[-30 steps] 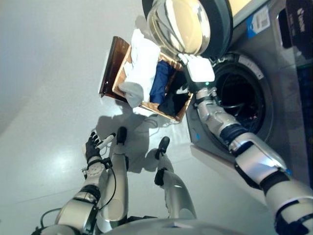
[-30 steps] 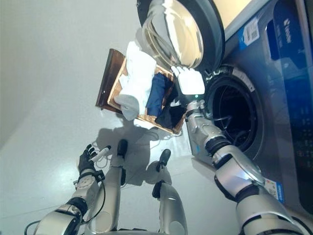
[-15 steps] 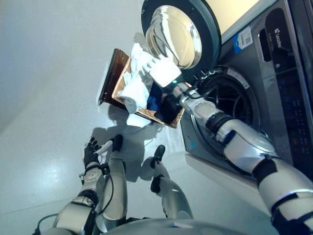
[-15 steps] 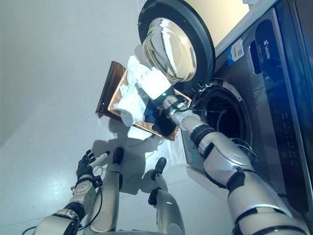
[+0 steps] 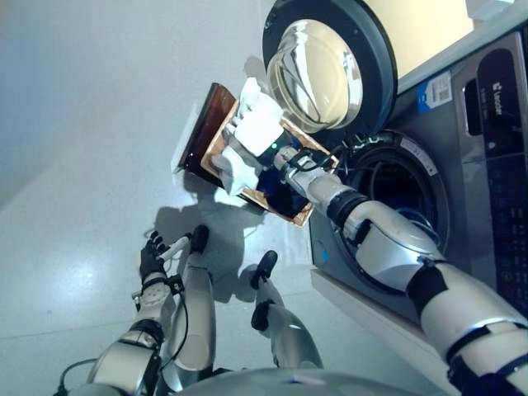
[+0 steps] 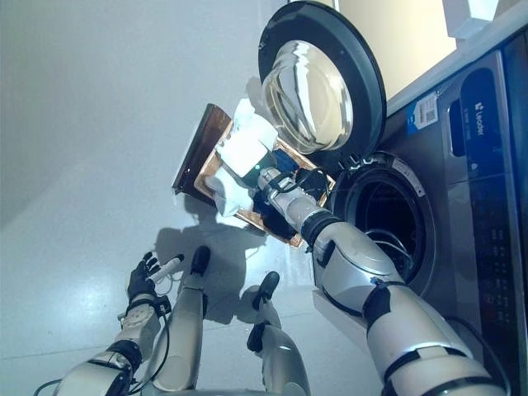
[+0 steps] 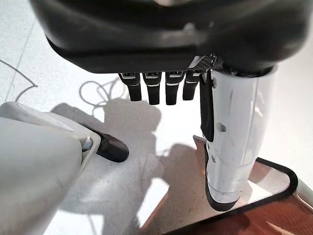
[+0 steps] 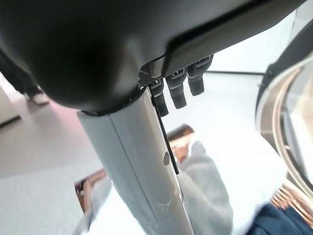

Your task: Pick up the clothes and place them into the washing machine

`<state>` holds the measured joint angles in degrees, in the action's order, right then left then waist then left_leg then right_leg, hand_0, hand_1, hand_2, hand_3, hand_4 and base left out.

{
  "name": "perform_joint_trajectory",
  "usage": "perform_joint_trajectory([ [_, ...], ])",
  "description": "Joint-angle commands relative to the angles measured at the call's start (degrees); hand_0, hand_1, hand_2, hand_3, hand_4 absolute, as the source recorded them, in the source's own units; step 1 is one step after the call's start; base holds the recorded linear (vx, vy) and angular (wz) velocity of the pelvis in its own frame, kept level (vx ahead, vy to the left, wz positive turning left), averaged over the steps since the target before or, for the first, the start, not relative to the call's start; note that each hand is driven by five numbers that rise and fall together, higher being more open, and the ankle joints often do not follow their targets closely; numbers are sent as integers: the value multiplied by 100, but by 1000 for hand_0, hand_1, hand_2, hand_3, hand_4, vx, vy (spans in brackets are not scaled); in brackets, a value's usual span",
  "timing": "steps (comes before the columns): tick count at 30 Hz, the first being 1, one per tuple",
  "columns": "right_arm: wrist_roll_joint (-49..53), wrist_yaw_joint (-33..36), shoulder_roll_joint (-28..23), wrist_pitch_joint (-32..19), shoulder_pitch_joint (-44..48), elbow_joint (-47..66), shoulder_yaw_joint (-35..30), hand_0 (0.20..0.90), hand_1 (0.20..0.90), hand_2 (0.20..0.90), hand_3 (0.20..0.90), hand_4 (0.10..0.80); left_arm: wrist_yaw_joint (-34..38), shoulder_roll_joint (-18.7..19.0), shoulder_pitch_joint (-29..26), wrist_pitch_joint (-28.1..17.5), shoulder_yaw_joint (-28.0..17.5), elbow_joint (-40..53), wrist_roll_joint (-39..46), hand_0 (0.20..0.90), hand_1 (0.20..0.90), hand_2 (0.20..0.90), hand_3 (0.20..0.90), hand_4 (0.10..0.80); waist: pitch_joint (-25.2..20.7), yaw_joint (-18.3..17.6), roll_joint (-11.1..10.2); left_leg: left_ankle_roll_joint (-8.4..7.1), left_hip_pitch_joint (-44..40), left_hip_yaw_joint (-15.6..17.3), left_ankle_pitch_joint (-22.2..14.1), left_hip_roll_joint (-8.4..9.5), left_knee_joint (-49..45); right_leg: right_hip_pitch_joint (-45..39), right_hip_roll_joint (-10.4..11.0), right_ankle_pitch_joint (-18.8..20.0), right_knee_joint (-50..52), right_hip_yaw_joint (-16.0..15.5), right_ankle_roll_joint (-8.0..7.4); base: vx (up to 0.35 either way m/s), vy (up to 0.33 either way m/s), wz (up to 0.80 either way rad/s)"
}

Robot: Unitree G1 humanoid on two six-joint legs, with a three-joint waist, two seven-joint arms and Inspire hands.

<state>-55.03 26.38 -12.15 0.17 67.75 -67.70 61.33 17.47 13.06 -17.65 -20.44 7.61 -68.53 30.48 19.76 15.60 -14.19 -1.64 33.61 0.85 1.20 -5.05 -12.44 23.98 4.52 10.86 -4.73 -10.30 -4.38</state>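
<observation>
The robot's right hand [image 5: 257,125] reaches over a wooden basket [image 5: 206,124] that sits on the pale floor [image 5: 82,124] just beside a front-loading washing machine [image 5: 487,165]. In its own wrist view the fingers [image 8: 178,90] are straight and slightly spread, the white-covered thumb [image 8: 142,166] extended, clasping nothing. The clothes lie in the basket: a white garment [image 5: 235,169] heaped on the side away from the machine, a navy blue garment [image 5: 271,180] and a black garment [image 5: 290,200] nearer the machine. The hand hovers above the white garment; contact cannot be told. The machine's round door [image 5: 326,70] stands swung open over the basket, and the dark drum opening [image 5: 404,198] shows behind the forearm. The left hand [image 5: 153,257] hangs low above the floor, well apart from the basket, its fingers [image 7: 151,90] relaxed and empty.
</observation>
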Motion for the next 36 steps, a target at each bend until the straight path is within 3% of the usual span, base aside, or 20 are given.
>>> perform_joint_trajectory([
  [1,59,271,-96,267,1123,-70,-286,900,900,900,900,800,65,-20,-70,-271,288,114,135,900,900,900,900,800,415,301,209,-377,-515,-421,845,103,1744,-691,60,-22,214,-151,-417,0,0,0],
  [25,36,344,-606,461,1290,-461,-273,900,900,900,900,800,100,-73,-157,-471,543,934,456,900,900,900,900,800,986,403,578,-430,17,-644,1041,234,1744,-383,74,-7,237,-374,-425,-12,0,7],
  [36,197,431,-876,538,1463,-659,-322,900,900,900,900,800,49,-64,-82,-515,678,1250,581,900,900,900,900,800,1003,395,697,-448,280,-697,1075,247,1744,-127,57,-5,253,-455,-422,-9,0,5],
])
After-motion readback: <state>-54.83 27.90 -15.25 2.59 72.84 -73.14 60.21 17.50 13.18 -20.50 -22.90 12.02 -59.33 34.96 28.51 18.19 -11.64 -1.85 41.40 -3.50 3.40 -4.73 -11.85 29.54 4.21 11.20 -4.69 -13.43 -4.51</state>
